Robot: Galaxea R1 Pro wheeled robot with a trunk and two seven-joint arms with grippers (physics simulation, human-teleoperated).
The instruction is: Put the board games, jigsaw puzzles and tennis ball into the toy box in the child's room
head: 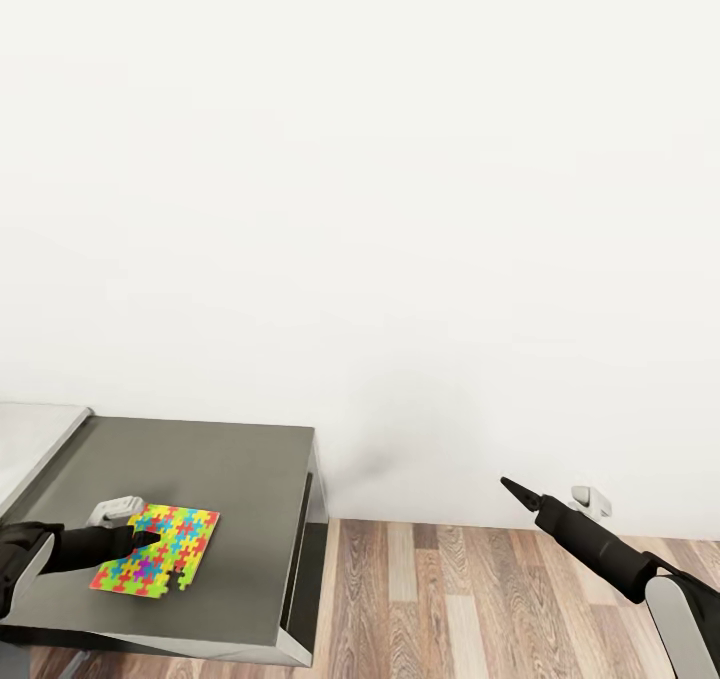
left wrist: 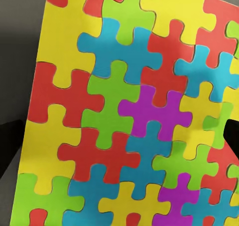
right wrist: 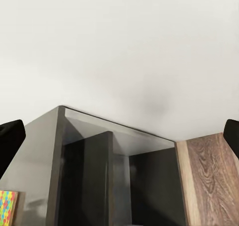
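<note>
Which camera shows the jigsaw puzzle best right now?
The left wrist view: the jigsaw puzzle is close up, every interlocked piece distinct. The head view shows the whole sheet, small, on the dark grey table at the left gripper. The right wrist view catches one corner.

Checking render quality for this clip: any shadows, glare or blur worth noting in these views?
Head view: flat, even light, soft grey shadow on the wall, jigsaw puzzle sharp. Left wrist view: puzzle crisp at close range, no glare. Right wrist view: faint shadow smudge on the wall, soft sheen on the dark grey table.
</note>
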